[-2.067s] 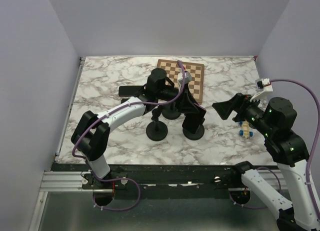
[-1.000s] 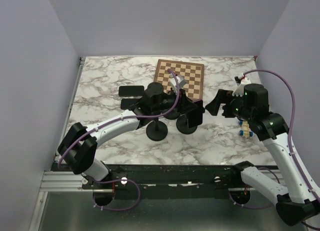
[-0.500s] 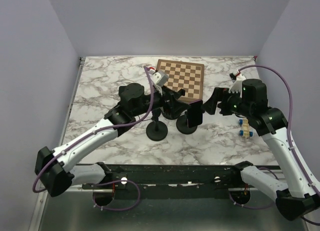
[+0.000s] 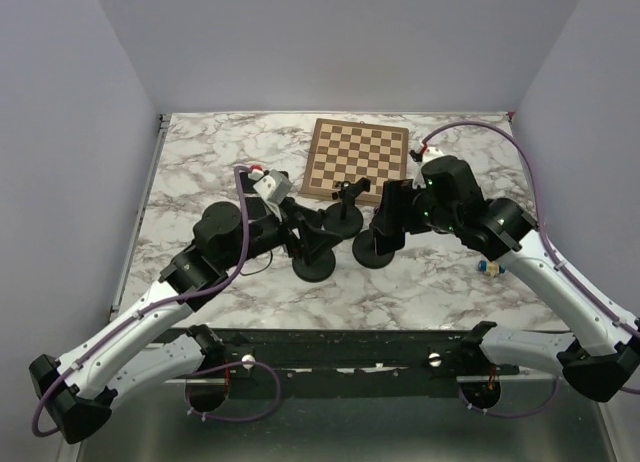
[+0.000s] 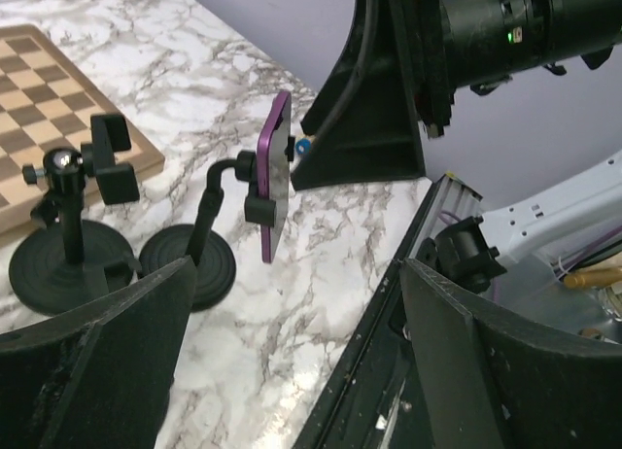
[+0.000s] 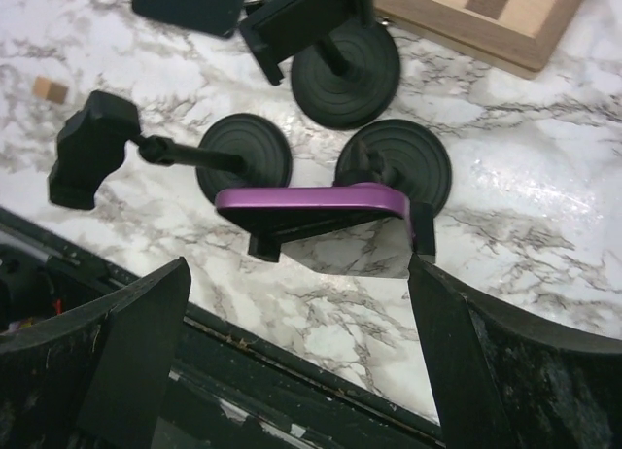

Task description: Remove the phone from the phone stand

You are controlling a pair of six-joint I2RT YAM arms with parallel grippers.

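The phone (image 6: 311, 208), thin, stiff and probably slippery, is held on edge by the phone stand (image 6: 398, 157). The right gripper (image 6: 296, 274) just above the stand and the left gripper (image 5: 292, 274) beside it both have fingers spread wide. I would pinch the phone's flat faces gently.

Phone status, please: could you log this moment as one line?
phone: in phone stand | right gripper: open, near phone | left gripper: open, apart

Soft, even light falls from above, and the shadows are faint. Just beyond the purple phone (image 6: 311, 204), the marble table (image 6: 515, 177) carries a pale patch of glare. In both wrist views my dark fingers (image 5: 87, 371) loom blurred either side of the phone, which is sharp.
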